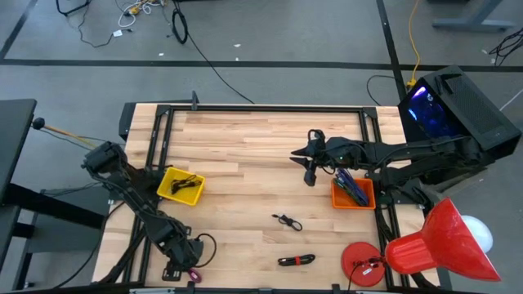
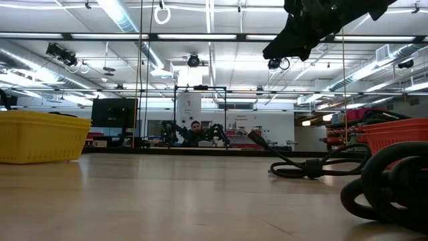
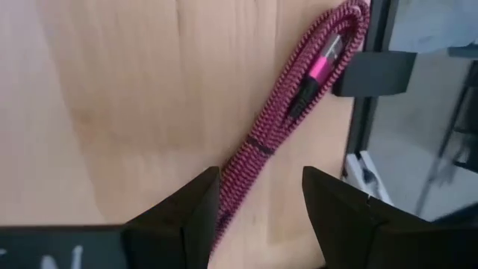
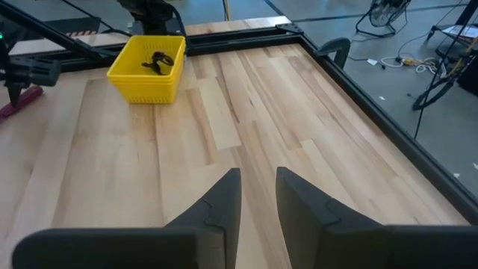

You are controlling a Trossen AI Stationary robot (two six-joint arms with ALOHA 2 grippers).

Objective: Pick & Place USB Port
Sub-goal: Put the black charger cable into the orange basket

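Basket (image 1: 181, 185) left — bin (image 1: 353, 194) right.

Both arms are dark, jointed and matte black, with black cables running along their links; the left end effector (image 3: 258, 217) and right end effector (image 4: 258, 202) each end in two broad, angular black fingers

The high view looks straight down on the whole table (image 1: 245, 163). The low view sits at tabletop level, facing the room. Both, with the right wrist view, share the yellow bin (image 1: 181, 185). The left wrist view looks closely down at the table edge.
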